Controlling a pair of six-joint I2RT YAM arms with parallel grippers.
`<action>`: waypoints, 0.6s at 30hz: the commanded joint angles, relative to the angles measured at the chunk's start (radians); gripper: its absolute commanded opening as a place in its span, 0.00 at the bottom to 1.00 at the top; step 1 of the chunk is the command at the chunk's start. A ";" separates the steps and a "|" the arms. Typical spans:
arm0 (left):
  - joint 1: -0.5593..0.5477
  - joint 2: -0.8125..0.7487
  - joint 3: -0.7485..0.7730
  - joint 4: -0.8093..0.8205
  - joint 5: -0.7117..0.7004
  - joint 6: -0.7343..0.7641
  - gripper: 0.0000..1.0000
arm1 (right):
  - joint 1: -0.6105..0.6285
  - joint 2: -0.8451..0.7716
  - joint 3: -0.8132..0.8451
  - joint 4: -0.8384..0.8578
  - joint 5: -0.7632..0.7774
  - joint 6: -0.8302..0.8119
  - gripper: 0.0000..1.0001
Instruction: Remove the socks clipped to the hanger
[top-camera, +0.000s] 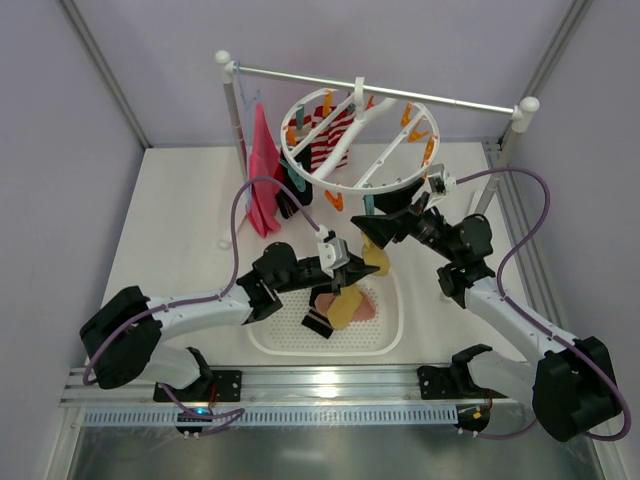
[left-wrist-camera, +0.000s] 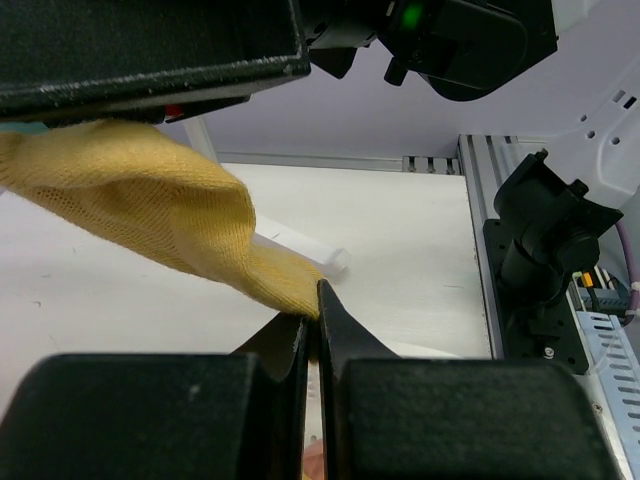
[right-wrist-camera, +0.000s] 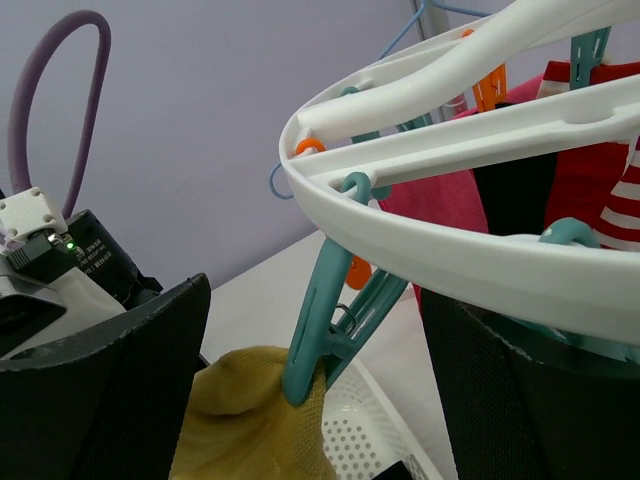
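- Closest to my left wrist camera is the left gripper (left-wrist-camera: 318, 330). Its two black fingers are pressed together on the toe end of the mustard sock (left-wrist-camera: 150, 200), which stretches up and away to the left.
- The white table (top-camera: 180, 220) carries everything else, with both arm bases at its near edge.
- The rack (top-camera: 400, 95) stands at the far side, its metal rail running between two white posts.
- The hanger (top-camera: 300, 165) hooks over that rail. From above I see its white ring tilted, with spokes and orange and teal clips around the rim.
- The basket (top-camera: 390, 335) sits on the table between the two arms, below the hanger.
- A pink cloth (top-camera: 262, 170) hangs from the rack's left end, just beside the ring.
- The right gripper (right-wrist-camera: 315, 400) is spread wide. One finger stands to each side of the ring's near edge, and neither holds anything.
- A striped sock (top-camera: 325, 135) and a black sock (right-wrist-camera: 510, 190) hang clipped at the ring's far-left part.
- Loose socks (top-camera: 348, 308), yellow, pale pink and black, lie in the basket.
- A teal clip (right-wrist-camera: 315, 330) hangs from the ring and bites the top of the mustard sock, so that sock is held at both ends.
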 joint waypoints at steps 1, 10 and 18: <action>-0.001 0.011 0.021 0.030 0.050 -0.018 0.00 | -0.003 -0.010 0.006 0.097 -0.009 0.019 0.84; -0.004 0.030 0.027 0.041 0.067 -0.021 0.00 | -0.003 0.018 -0.004 0.143 0.014 0.033 0.60; -0.027 0.033 0.035 0.018 0.046 0.009 0.00 | -0.005 0.018 -0.017 0.164 0.037 0.035 0.25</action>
